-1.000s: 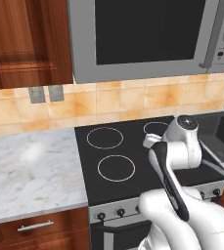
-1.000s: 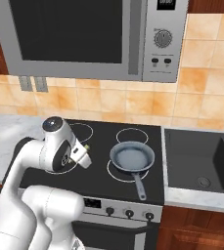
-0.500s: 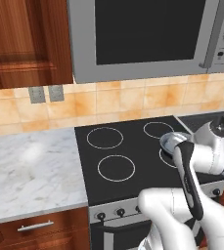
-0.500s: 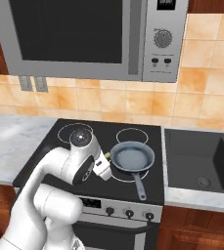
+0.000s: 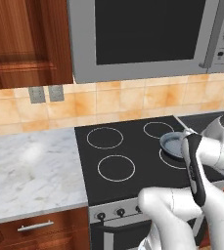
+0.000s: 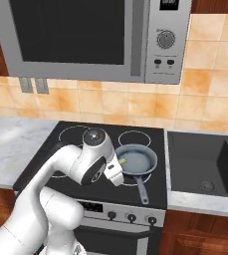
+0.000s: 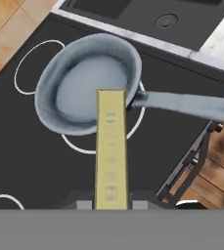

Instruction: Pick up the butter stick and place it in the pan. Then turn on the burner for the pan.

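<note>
In the hand view my gripper (image 7: 111, 205) is shut on the butter stick (image 7: 111, 146), a long pale-yellow block whose far end reaches over the near rim of the pan (image 7: 86, 85). The blue-grey pan sits inside the widest white ring, the burner (image 7: 78, 145), with its handle (image 7: 187, 105) pointing away to the right. From the right base view the gripper (image 6: 116, 170) hangs at the pan's (image 6: 137, 159) left edge, and the butter's tip (image 6: 121, 161) pokes over the rim. The arm partly covers the pan (image 5: 171, 144) in the left base view.
A row of knobs (image 6: 130, 217) runs along the stove's front panel below the cooktop. A dark sink (image 6: 200, 164) lies right of the stove, and marble counter (image 5: 30, 166) lies left. A microwave (image 6: 85, 35) hangs overhead. Three smaller rings (image 5: 116, 168) mark the other burners.
The arm has swung right across the cooktop with the butter stick, from the left burners to the pan's edge. The pan has stayed in place.
</note>
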Motion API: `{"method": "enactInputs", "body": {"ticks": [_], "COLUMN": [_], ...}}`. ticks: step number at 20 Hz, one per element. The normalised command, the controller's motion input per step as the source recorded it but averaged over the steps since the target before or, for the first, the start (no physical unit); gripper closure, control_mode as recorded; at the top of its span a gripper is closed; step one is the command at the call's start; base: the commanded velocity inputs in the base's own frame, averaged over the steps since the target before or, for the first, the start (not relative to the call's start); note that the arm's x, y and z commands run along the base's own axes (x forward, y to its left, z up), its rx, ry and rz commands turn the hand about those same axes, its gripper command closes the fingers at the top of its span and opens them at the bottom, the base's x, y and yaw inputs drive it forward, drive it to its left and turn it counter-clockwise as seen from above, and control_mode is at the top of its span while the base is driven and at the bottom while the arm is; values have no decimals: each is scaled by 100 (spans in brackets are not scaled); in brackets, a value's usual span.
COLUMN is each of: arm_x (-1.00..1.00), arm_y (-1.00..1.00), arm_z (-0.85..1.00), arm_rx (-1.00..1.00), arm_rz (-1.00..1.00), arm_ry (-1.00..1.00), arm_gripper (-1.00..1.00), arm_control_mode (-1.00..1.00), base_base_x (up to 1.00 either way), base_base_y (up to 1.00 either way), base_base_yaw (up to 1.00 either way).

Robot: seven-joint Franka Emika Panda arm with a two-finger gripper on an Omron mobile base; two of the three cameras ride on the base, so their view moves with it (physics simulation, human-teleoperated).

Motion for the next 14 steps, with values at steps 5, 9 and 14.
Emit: {"method": "enactInputs", "body": {"ticks": [5,9,14], "arm_x": [13,42,35], "arm_y": [-21,-6,-5], "arm_z": [0,0,-2], "arm_rx": [1,0,0], "arm_rz": [-4,0,0], "arm_ry": [2,8,4], "arm_gripper": [100,100,100], "arm_control_mode": [-100,-100,-100], "base_base_x": [0,0,0], "base_base_y": [0,0,0], "base_base_yaw": [0,0,0]}}
